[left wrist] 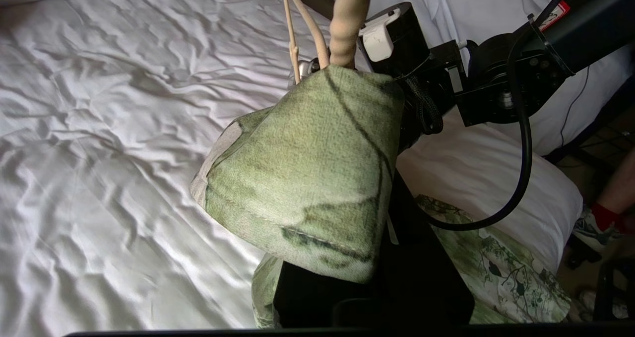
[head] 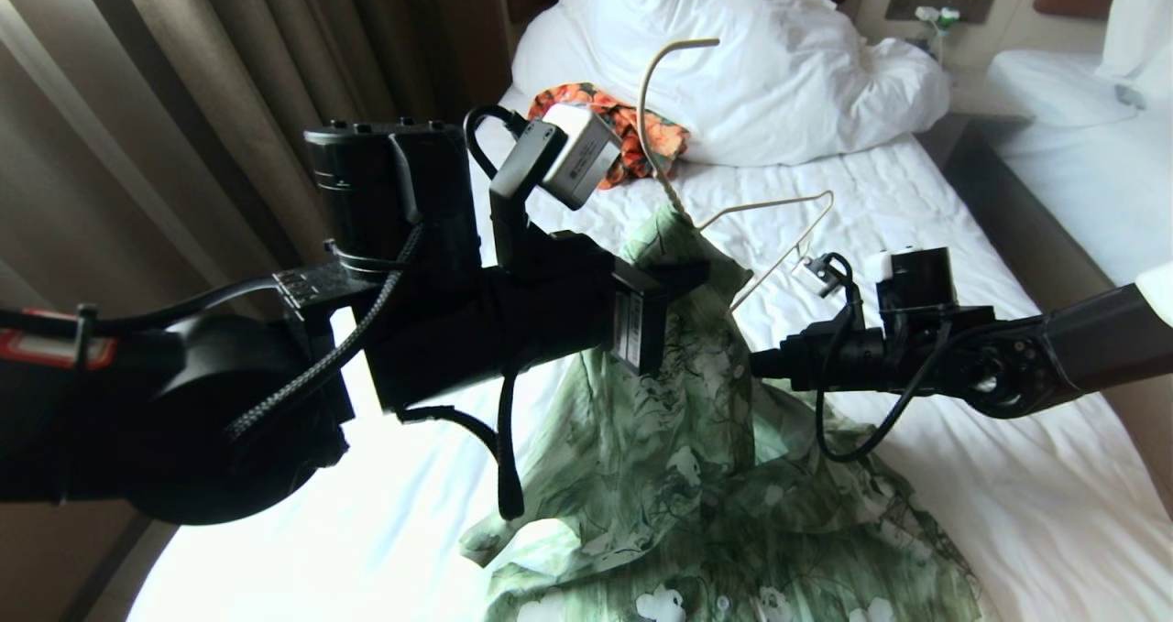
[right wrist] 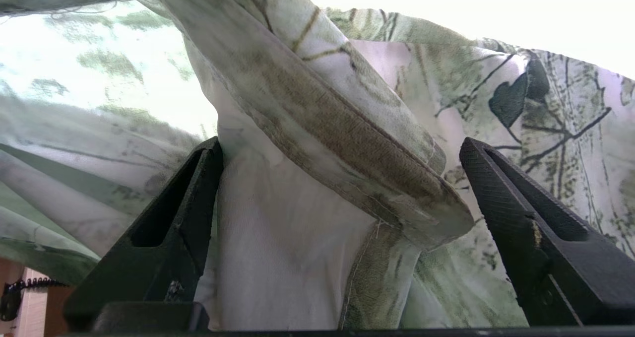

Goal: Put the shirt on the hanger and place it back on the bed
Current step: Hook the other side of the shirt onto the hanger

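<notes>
- Holding hanger [head: 683, 127] and shirt [head: 678, 420] above bed [head: 916, 219]: left gripper [head: 683, 278] clenched at collar, keeping neck up.
- Spread wide beside hanger: right gripper [right wrist: 342, 198] around a shirt fold, gripping nothing.

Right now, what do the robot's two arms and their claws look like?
Both arms are matte black, with loose black cables looping beneath. The left arm is bulky, with a braided cable, a red-marked band and a grey-white camera block. The right arm is slimmer, with a small white part. The right claw has wedge-shaped black fingers with ridged pads.
</notes>
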Tool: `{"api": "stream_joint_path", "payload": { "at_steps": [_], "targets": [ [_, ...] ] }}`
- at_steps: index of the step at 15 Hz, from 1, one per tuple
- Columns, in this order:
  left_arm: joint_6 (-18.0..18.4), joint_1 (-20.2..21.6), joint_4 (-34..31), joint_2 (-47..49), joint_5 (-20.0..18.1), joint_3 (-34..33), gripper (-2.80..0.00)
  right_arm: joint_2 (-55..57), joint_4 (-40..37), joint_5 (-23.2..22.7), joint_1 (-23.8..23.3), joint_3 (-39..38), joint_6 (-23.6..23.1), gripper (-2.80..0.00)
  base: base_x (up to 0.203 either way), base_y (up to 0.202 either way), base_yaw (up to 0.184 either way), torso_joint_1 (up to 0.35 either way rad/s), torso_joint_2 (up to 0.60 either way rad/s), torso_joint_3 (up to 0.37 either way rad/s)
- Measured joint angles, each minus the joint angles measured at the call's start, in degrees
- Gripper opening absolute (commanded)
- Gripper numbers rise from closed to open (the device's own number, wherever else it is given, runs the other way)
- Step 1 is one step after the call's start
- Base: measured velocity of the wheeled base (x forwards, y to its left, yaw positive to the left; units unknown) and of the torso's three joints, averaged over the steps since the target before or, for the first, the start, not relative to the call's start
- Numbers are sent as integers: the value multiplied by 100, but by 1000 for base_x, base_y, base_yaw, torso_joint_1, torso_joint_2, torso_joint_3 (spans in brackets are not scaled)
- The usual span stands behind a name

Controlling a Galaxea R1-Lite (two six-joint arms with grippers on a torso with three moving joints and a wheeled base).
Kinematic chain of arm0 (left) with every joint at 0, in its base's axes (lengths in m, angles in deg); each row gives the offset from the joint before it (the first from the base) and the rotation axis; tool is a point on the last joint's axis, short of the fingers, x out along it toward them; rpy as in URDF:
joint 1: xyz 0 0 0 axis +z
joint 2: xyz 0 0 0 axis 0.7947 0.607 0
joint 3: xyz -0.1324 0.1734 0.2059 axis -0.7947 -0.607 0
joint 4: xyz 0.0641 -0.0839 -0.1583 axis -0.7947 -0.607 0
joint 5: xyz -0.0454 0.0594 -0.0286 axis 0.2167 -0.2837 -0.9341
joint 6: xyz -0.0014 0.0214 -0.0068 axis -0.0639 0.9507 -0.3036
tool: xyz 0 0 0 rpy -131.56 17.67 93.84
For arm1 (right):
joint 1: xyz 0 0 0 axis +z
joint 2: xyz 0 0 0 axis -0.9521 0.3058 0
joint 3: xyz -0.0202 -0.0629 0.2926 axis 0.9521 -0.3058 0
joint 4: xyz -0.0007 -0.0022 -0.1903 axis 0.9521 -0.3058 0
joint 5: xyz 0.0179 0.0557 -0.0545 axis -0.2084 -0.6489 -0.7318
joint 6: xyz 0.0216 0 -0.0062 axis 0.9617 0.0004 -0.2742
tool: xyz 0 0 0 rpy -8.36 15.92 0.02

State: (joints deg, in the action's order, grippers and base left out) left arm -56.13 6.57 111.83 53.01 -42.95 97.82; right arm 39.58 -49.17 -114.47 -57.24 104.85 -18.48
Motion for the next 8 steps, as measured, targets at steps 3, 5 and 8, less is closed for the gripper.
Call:
{"api": "stream_joint_path", "payload": {
  "at_steps": [3,5,8],
  "targets": [
    [6,0,-16,-63,17,11,-280,18,36,-3,0,37,124,-280,0,0,0,0,0,0],
    [11,0,-35,-118,73,57,-280,13,78,-39,4,59,424,-280,0,0,0,0,0,0],
    [-16,33,-18,-190,166,-74,-280,-79,85,-41,-84,61,925,-280,0,0,0,0,0,0]
  ]
}}
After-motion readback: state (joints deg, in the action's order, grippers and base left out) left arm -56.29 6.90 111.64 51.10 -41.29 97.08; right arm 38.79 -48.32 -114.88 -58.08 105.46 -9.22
